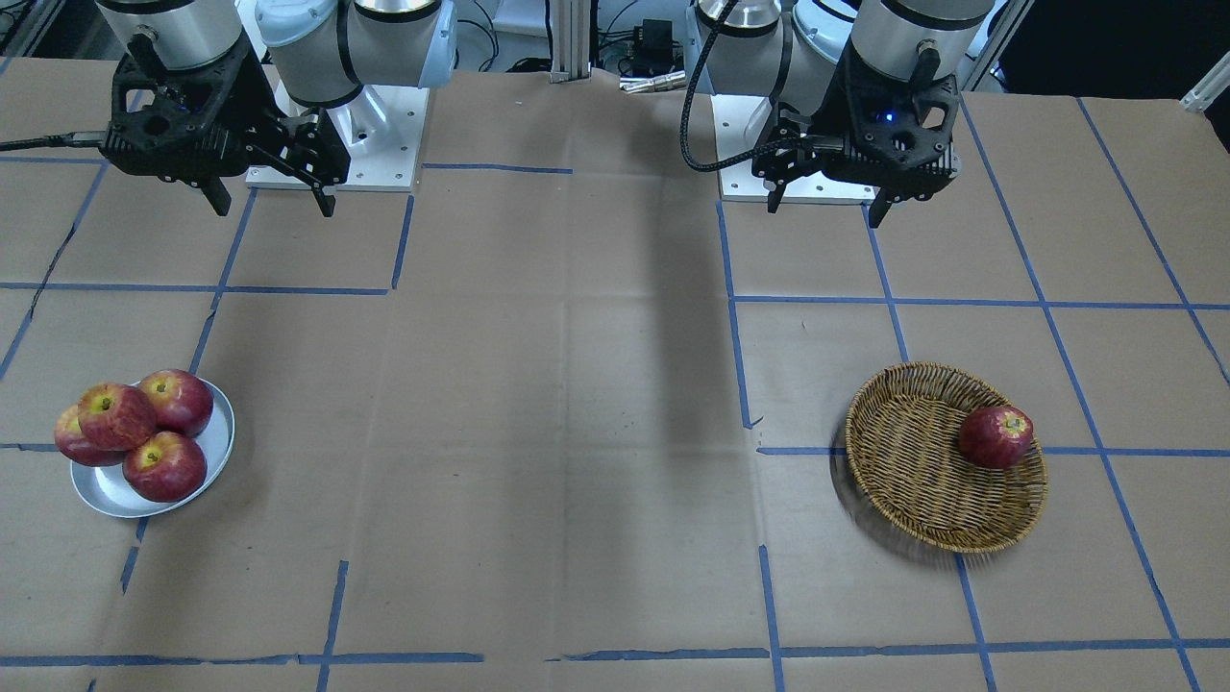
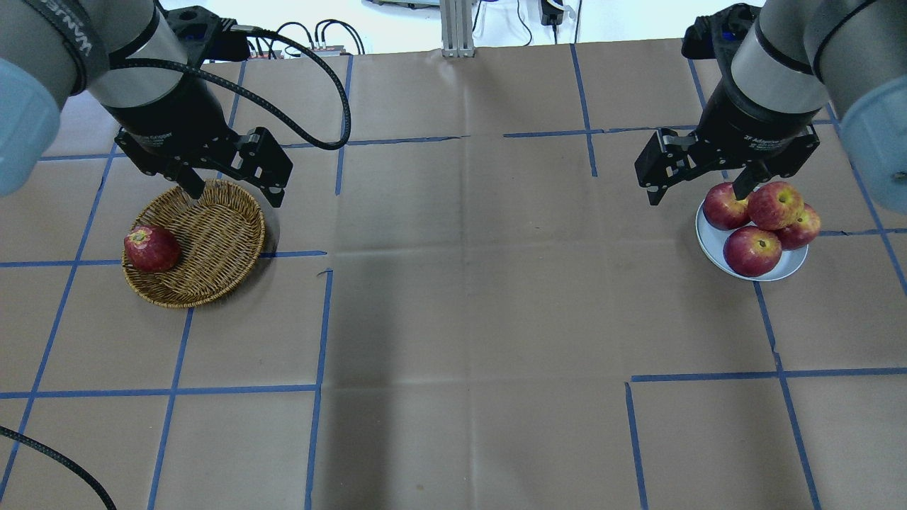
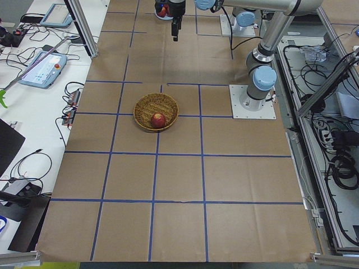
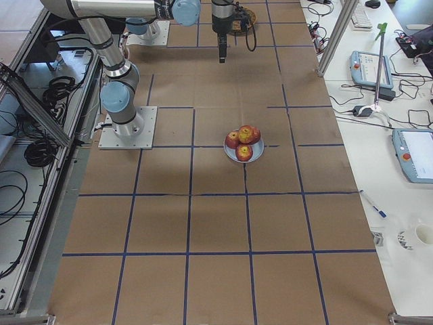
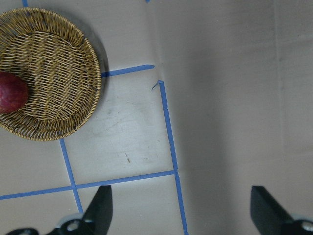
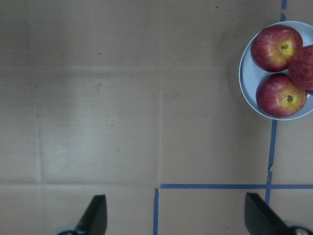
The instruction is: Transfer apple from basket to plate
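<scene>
The pinkish-red streaky apple (image 1: 115, 415) lies on top of three darker red apples (image 1: 165, 466) on the silvery plate (image 1: 101, 495). It shows in the overhead view (image 2: 776, 205) and at the right wrist view's edge (image 6: 303, 66). The wicker basket (image 1: 913, 461) holds one dark red apple (image 1: 996, 436) against its rim. My left gripper (image 2: 235, 195) is open and empty, raised beside the basket, toward the table's middle. My right gripper (image 2: 696, 195) is open and empty, raised beside the plate (image 2: 790, 265).
Brown paper with blue tape lines (image 1: 740, 365) covers the table. The two arm bases (image 1: 365, 135) stand at the robot's edge. Operators' tablets and cables (image 3: 42, 67) lie on the side bench beyond the table.
</scene>
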{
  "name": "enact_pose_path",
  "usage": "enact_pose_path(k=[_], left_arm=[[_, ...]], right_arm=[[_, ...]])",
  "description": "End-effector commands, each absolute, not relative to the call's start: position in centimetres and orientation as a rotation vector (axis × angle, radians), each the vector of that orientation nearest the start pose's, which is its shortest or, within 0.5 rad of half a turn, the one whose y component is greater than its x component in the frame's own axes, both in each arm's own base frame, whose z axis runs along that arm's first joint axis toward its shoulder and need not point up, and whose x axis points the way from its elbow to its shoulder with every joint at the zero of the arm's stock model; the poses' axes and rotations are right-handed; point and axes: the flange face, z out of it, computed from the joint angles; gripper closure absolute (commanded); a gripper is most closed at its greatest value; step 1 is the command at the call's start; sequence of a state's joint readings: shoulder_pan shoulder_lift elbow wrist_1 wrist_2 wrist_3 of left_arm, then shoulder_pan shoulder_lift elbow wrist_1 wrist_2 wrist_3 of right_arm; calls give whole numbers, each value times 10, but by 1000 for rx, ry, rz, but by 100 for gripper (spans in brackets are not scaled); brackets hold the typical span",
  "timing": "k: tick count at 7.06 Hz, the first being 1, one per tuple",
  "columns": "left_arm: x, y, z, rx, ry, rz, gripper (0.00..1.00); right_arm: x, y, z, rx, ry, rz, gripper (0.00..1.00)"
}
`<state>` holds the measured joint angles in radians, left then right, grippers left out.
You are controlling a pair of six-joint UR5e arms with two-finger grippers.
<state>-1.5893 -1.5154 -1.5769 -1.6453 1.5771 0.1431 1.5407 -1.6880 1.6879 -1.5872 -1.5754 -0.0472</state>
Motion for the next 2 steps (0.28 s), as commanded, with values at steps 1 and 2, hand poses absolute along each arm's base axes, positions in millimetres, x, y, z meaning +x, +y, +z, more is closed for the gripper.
enact_pose_path(k=[1, 2], left_arm=[[-141, -463, 505, 253, 3128, 37, 1], [-141, -463, 504, 252, 3127, 41, 1]], right_arm=[[120, -448, 489, -26, 3147, -26, 0], [120, -448, 488, -26, 3147, -21, 0]])
